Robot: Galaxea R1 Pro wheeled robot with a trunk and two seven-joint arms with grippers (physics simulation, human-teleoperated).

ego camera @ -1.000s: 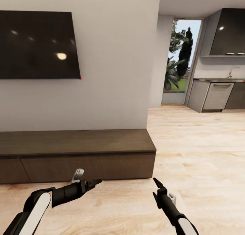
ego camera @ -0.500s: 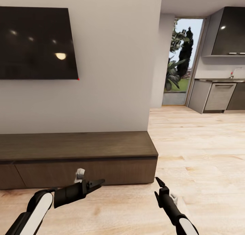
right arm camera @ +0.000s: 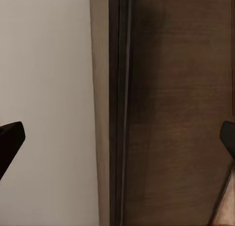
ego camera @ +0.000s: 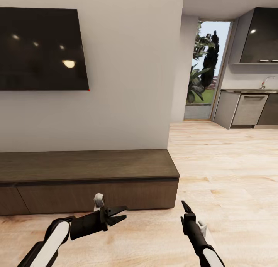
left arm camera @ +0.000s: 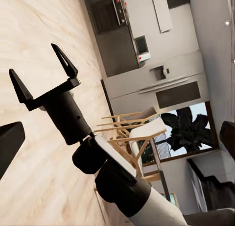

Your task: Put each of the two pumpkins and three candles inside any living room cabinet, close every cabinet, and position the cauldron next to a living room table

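The long low cabinet (ego camera: 88, 178) stood shut against the far wall, both the left gripper (ego camera: 117, 215) and right gripper (ego camera: 185, 206) held near it with fingers apart and empty, so every placement seemingly remained.

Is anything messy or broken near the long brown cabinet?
Nothing stands out. The cabinet sits straight against the wall with its drawer fronts shut, the TV hangs level, and the wooden floor shows no spills.
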